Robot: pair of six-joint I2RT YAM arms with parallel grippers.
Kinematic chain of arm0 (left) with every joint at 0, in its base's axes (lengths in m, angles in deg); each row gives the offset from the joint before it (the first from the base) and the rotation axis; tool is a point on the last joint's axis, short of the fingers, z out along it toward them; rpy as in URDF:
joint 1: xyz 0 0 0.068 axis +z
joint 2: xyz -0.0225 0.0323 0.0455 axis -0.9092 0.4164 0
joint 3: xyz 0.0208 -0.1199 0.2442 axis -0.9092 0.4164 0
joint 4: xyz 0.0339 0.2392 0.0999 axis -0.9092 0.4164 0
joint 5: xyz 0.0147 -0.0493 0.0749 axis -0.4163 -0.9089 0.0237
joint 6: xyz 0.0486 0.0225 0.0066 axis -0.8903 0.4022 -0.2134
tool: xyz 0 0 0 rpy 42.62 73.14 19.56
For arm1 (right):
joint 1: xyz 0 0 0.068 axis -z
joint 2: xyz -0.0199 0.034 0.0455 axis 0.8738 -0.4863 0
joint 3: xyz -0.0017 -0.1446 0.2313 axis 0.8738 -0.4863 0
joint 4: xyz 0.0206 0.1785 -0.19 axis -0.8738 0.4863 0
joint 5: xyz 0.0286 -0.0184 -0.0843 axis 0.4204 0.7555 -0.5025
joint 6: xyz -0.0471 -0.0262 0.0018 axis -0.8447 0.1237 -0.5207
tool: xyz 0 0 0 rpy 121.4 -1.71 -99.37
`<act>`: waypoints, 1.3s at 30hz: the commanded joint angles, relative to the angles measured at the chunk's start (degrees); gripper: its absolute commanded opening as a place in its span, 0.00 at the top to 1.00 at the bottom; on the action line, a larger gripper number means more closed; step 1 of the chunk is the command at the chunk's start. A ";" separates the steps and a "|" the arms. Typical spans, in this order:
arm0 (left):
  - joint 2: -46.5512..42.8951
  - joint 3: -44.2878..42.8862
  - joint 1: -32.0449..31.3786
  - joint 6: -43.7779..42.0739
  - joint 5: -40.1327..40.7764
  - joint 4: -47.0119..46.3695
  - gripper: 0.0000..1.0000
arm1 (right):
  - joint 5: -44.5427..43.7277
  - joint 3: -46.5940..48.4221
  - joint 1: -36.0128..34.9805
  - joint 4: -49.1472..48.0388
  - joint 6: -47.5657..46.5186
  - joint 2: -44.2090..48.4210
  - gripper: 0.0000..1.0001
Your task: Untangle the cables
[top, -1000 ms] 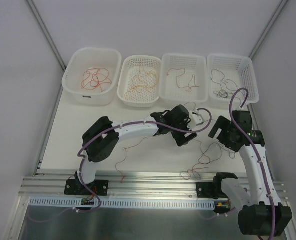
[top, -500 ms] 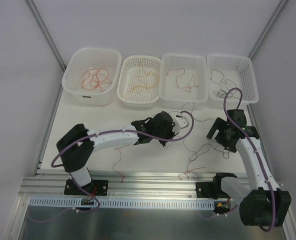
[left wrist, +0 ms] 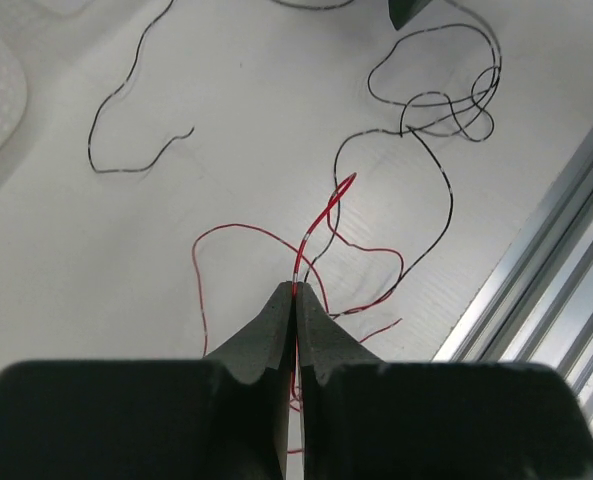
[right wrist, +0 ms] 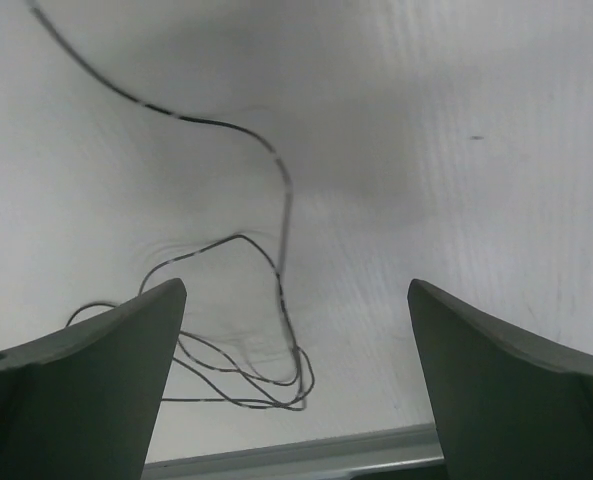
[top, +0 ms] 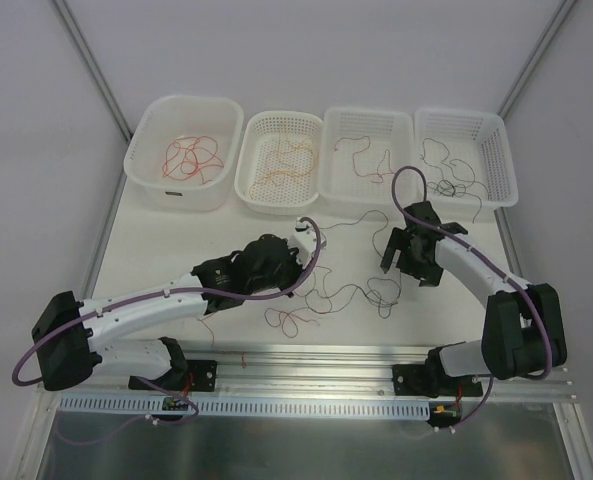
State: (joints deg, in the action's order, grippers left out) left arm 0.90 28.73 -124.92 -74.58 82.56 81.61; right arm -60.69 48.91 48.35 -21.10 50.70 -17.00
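**Operator:** State of the left pincer?

**Technician:** The left pincer point(left wrist: 294, 292) has its fingers pressed together. It is clamped on a red cable point(left wrist: 321, 218), which runs up from the tips and curls across the table point(left wrist: 96, 260).

**Operator:** And the right pincer?

**Technician:** The right pincer point(right wrist: 296, 290) has its fingers wide apart and grips nothing. It hangs above a black cable point(right wrist: 287, 195). That cable runs down between the fingers and ends in flat loops on the table, toward the finger on the left of that view.

**Operator:** Location of the cables?

**Technician:** The tangle point(top: 348, 292) lies on the table between the two pincers, near the aluminium rail point(top: 306, 360). Its red strand coils at the end nearest the rail. Its black strands cross each other in overlapping loops just beyond. A row of four white baskets point(top: 201, 195) stands at the far edge. From left to right they hold red, orange, red-brown and black strands.
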 commanded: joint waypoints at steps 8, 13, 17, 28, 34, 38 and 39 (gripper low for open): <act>-2.29 1.64 2.66 4.15 3.55 3.10 1.00 | -0.98 6.48 -9.59 -3.05 3.83 -1.96 0.06; -1.67 1.47 4.07 5.03 4.25 3.45 1.00 | -0.89 4.74 -12.22 -1.02 6.46 -2.84 0.09; -1.67 0.50 6.43 6.09 5.22 5.03 1.00 | 0.34 1.21 -13.54 -2.34 8.14 -3.72 0.15; -6.76 -0.90 16.89 7.85 6.62 9.68 1.00 | 0.00 -1.43 -13.20 -2.17 5.60 -3.46 0.95; -11.51 -2.04 29.43 7.50 11.19 17.50 1.00 | -1.76 0.50 -3.90 1.87 1.03 2.23 0.99; -14.49 -3.10 42.51 8.37 12.96 24.44 1.00 | -0.45 5.76 8.14 6.43 -2.75 8.40 0.99; -14.94 -3.10 45.00 8.63 12.61 24.81 1.00 | -0.19 7.43 12.16 7.23 -3.28 9.37 0.99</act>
State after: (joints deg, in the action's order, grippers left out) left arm -11.67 28.05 -86.65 -67.17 92.22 100.80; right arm -60.32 49.85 53.48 -18.80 51.23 -13.17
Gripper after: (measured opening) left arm 0.008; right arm 0.013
